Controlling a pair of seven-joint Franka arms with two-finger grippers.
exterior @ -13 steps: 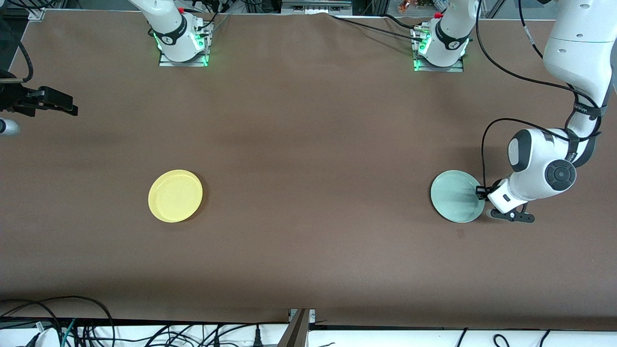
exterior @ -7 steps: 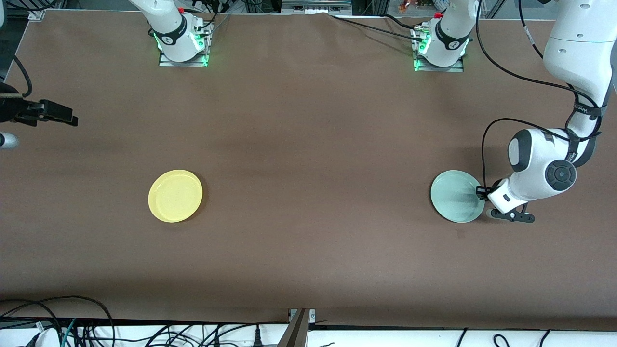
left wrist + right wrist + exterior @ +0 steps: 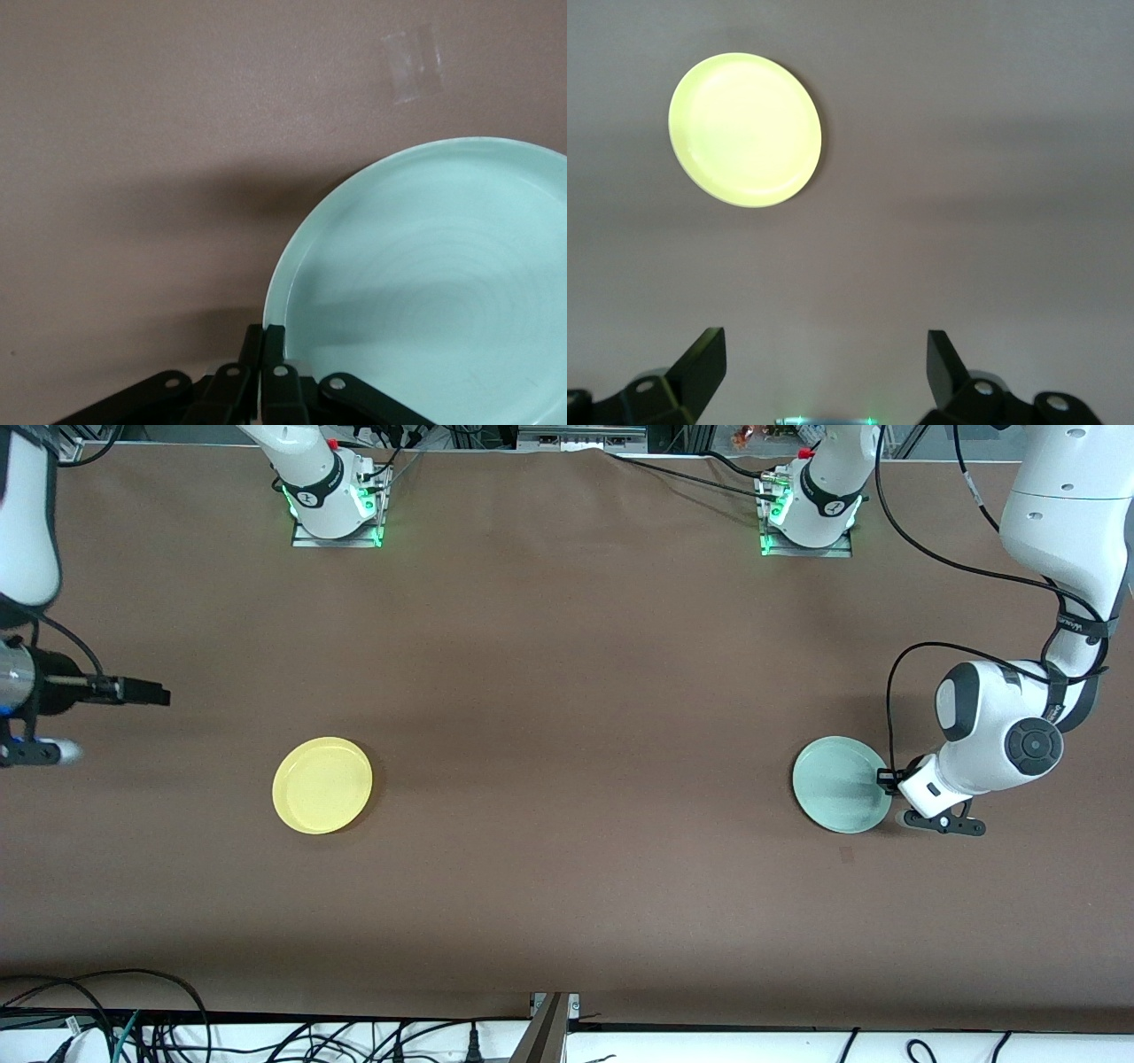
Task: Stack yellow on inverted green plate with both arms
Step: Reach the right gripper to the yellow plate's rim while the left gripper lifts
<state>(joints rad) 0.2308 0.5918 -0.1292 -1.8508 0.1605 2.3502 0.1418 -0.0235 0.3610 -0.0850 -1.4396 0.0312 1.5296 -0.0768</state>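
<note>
I see the green plate (image 3: 841,785) rim-up on the brown counter (image 3: 567,691) toward the left arm's end. My left tool (image 3: 884,778) is down at the plate's edge on the side toward that end of the counter. In the left wrist view the black fingers (image 3: 264,354) are pinched together on the rim of the plate (image 3: 425,283), one inside and one outside, so the tool is narrow and holding the green plate. Plate looks flat on the counter, not turned over. A pale scuff mark (image 3: 412,62) shows on the counter near the plate in the left wrist view.

The yellow plate (image 3: 322,785) sits rim-up on the counter toward the right arm's end, well apart from the green one and about as near the front camera. My right tool (image 3: 133,689) hangs in the air over the counter at the right arm's end, off to the side of the yellow plate, not touching it. The right wrist view has the two fingertips (image 3: 700,359) wide apart with nothing between them, and the yellow plate (image 3: 745,129) in sight on the counter.
</note>
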